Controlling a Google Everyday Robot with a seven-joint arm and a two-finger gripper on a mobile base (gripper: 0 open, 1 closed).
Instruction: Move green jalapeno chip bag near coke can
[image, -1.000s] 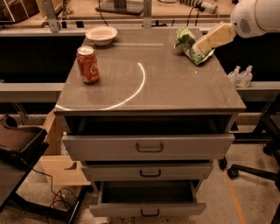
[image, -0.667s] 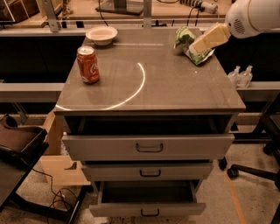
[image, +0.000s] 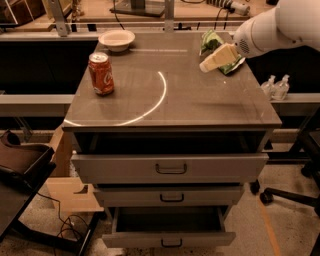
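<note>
The gripper (image: 212, 60) hangs over the table's (image: 200, 107) far right corner, across the green chip bag (image: 211, 40) lying there; whether it has hold, I cannot tell. The coke can (image: 101, 74) stands well apart to the left, a little nearer.

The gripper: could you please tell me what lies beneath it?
The green jalapeno chip bag lies beneath the gripper at the cabinet top's far corner; its middle is covered.
</note>
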